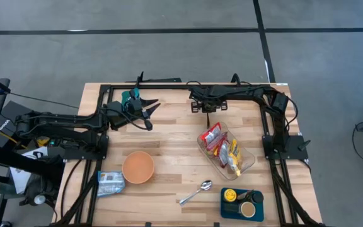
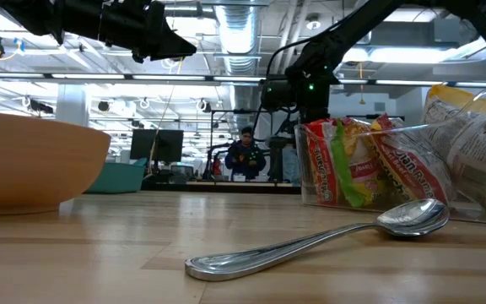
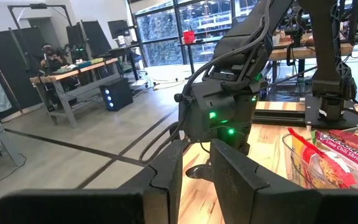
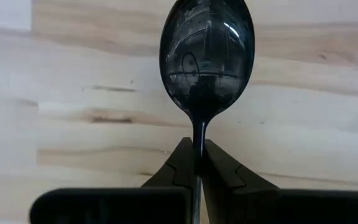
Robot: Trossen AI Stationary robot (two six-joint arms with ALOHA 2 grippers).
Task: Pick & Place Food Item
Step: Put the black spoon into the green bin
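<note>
Food packets [image 1: 222, 146], red and yellow, lie heaped in a clear container [image 1: 249, 162] at centre right of the high view, on a wooden table [image 1: 175, 148]; in the low view they press against the container's wall at the right of the frame. Right gripper [image 4: 196, 163], at upper centre of the high view and just behind the container, has its fingers clamped together on the handle of a dark spoon [image 4: 207, 56], whose bowl points away from the wrist above bare wood. Left gripper [image 1: 151, 115] is raised at upper left of centre, its fingers [image 3: 169, 177] narrowly apart and facing the right arm. An orange bowl [image 1: 137, 167] sits at lower left of centre, a silver spoon [image 1: 197, 192] at lower centre, a blue packet [image 1: 111, 183] just left of the bowl, and a blue tray [image 1: 227, 207] at lower right.
</note>
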